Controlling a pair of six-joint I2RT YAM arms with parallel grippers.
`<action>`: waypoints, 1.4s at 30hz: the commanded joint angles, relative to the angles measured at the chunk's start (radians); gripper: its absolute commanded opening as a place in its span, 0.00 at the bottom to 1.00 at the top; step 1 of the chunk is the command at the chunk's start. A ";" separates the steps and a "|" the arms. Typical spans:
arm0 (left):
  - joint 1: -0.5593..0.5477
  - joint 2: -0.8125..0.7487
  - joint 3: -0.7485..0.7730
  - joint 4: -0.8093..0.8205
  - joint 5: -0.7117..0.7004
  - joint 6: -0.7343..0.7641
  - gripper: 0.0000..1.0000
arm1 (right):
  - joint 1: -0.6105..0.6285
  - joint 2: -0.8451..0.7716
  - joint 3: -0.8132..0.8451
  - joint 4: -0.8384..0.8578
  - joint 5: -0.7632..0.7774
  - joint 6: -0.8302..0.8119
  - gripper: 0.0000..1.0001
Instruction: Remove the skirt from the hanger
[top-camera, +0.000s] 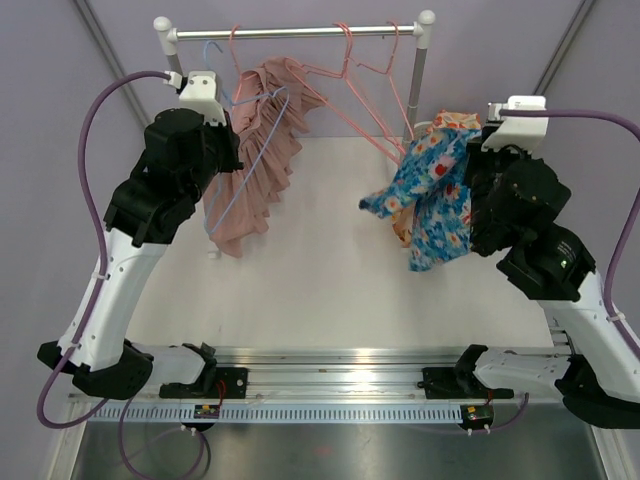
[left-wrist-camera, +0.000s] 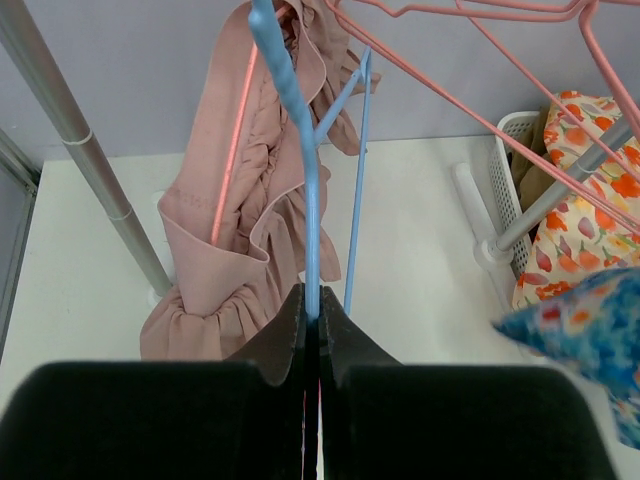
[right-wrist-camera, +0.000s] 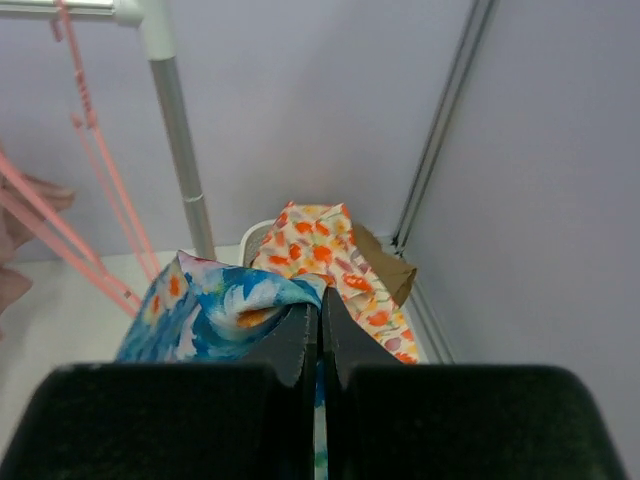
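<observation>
Where the rack's rail spans the far side of the white surface, a pink ruffled garment hangs at the left end on a pink hanger of its own, its hem bunched low near the surface. Left pincer: jaws closed flat on the wire of the blue hanger, gripped low down. That hanger stands roughly upright just in front of the pink garment, hook end up by the rail, no cloth on it. Mid-rail: two empty pink hangers hang aslant toward the right upright, between the blue hanger and the skirt. Skirt, blue with white and orange flowers: off the blue hanger and well apart from it, held in the air at the right side above the surface. Right pincer: jaws closed tight on a fold at the skirt's upper edge; the rest drapes down, one corner reaching left toward the pink hangers. Far right corner, behind the skirt: white slatted basket beside the upright's foot, holding an orange-flowered cloth. Skirt touching basket or not: cannot tell.
</observation>
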 joint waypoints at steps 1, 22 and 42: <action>-0.004 -0.043 -0.010 0.087 0.025 -0.011 0.00 | -0.099 0.018 0.076 0.173 -0.082 -0.116 0.00; -0.007 -0.031 -0.077 0.150 0.074 0.000 0.00 | -0.767 0.682 0.652 0.081 -0.634 0.286 0.00; -0.024 0.449 0.464 0.142 0.100 0.046 0.00 | -0.768 0.201 -0.469 0.285 -0.806 0.633 0.99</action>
